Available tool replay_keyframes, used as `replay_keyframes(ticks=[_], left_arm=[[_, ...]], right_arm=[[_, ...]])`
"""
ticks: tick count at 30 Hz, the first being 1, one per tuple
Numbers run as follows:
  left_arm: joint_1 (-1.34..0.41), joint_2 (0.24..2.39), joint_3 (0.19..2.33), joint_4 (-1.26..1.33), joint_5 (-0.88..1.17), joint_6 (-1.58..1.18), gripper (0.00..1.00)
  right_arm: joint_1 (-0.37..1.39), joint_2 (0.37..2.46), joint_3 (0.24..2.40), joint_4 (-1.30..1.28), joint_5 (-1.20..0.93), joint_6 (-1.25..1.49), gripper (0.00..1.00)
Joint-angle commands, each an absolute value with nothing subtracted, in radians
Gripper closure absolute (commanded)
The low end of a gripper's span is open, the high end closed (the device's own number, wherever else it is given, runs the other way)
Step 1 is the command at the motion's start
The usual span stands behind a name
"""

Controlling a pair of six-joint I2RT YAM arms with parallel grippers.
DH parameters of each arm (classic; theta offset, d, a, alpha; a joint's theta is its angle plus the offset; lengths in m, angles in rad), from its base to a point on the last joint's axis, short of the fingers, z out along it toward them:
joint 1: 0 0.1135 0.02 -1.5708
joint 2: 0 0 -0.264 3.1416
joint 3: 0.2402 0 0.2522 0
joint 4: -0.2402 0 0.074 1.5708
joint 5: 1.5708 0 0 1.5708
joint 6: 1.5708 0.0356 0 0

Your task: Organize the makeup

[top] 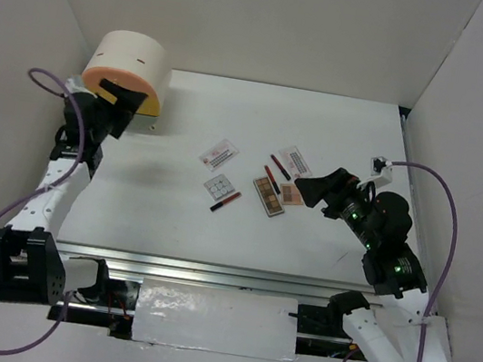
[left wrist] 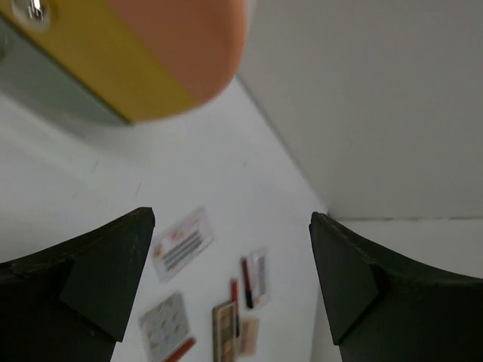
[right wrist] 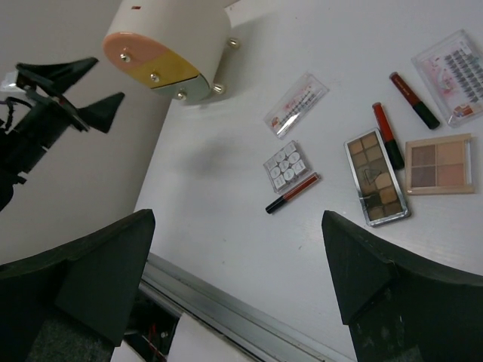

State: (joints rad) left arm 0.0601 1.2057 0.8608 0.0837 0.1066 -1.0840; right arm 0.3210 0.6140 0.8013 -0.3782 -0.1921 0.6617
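Observation:
The makeup lies flat mid-table: a printed sachet [top: 218,153], a white square palette [top: 219,185] with a red pencil [top: 225,201] beside it, a long brown palette [top: 268,195], a small peach palette [top: 291,193], two more pencils [top: 277,172] and a second sachet [top: 295,161]. My right gripper [top: 309,190] hovers open just right of this group; in its wrist view the long palette [right wrist: 376,177] and white palette [right wrist: 284,166] lie ahead of the open gripper [right wrist: 238,226]. My left gripper [top: 116,113] stands open at the front of the drawer box [top: 130,72], holding nothing.
The rounded cream, pink and yellow drawer box [right wrist: 166,45] stands at the back left with small knobs on its front. White walls close in the table on both sides and behind. A metal rail [top: 209,272] runs along the near edge.

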Motion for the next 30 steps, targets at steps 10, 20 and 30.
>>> replay_keyframes(ticks=[10, 20, 30], left_arm=[[0.371, 1.342, 0.963, 0.296, 0.255, -1.203, 0.15], [0.388, 1.451, 0.999, 0.388, 0.264, -1.215, 0.28], [0.388, 1.540, 1.032, 0.428, 0.275, -1.203, 0.38]], right_arm=[[0.324, 0.661, 0.752, -0.203, -0.278, 0.677, 0.00], [0.324, 0.709, 0.750, -0.184, -0.259, 0.663, 0.00], [0.324, 0.739, 0.778, -0.183, -0.218, 0.650, 0.00]])
